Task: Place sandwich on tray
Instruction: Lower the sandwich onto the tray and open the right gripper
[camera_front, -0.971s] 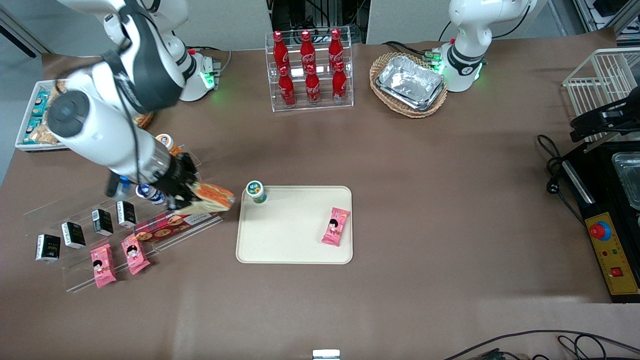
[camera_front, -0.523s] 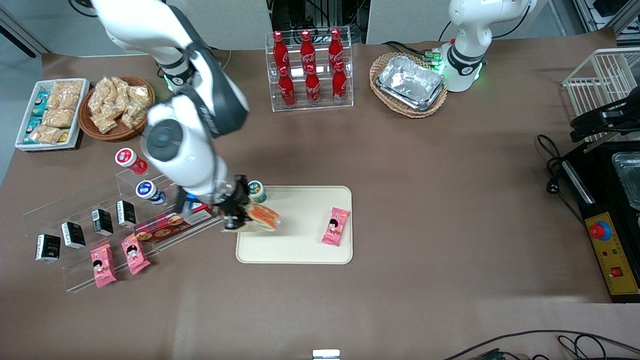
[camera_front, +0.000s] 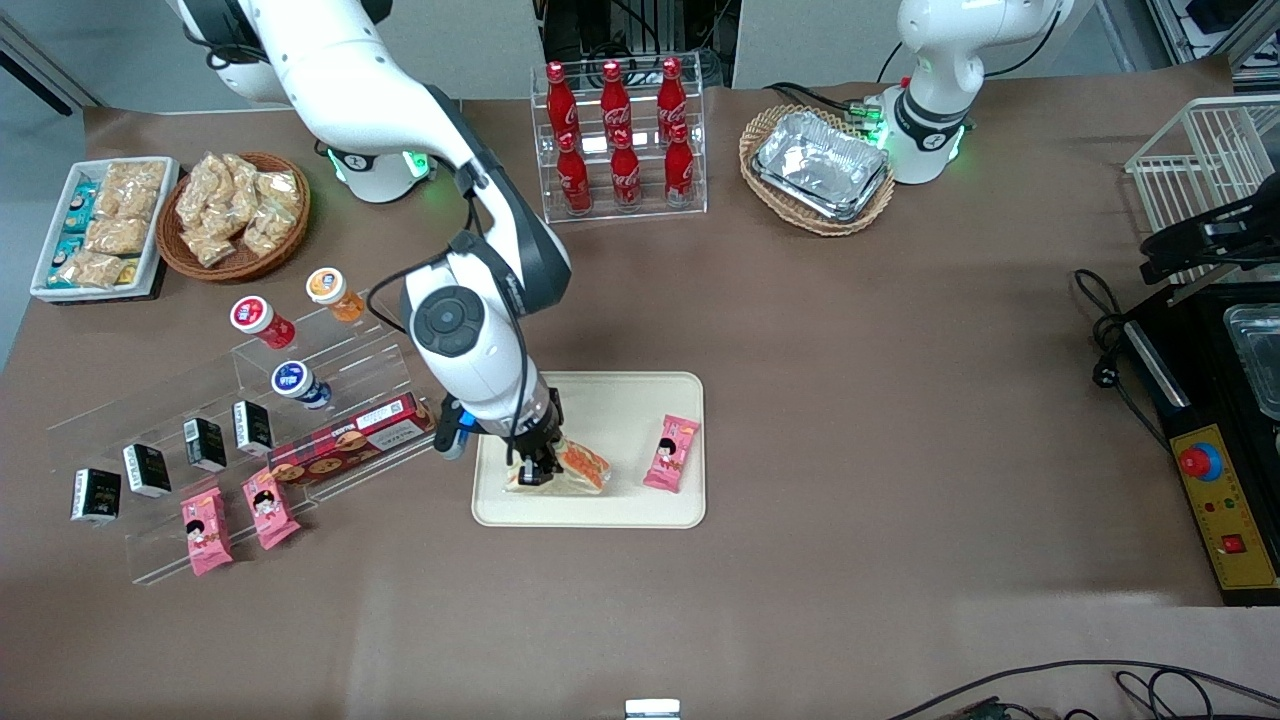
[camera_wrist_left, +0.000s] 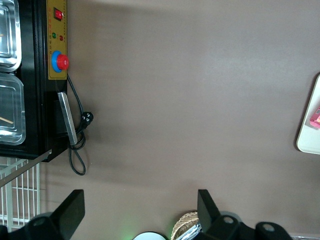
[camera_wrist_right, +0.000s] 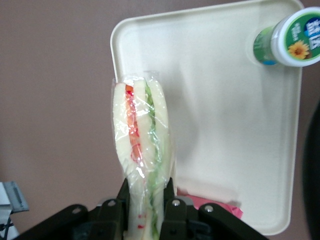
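Lower centre of the front view: the hand pinches the sandwich over the tray; soft, light, film-slick, best held lightly at its base.

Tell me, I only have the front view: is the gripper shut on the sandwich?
Observer: Yes. The right wrist view shows the gripper, over the tray's edge, shut on one end of the sandwich, with a finger pressing the wrap on each side.
Operator: Does the arm hide anything on the tray from me?
Observer: Yes, a cup with a green label stands upright in one corner of the tray, apart from the sandwich.
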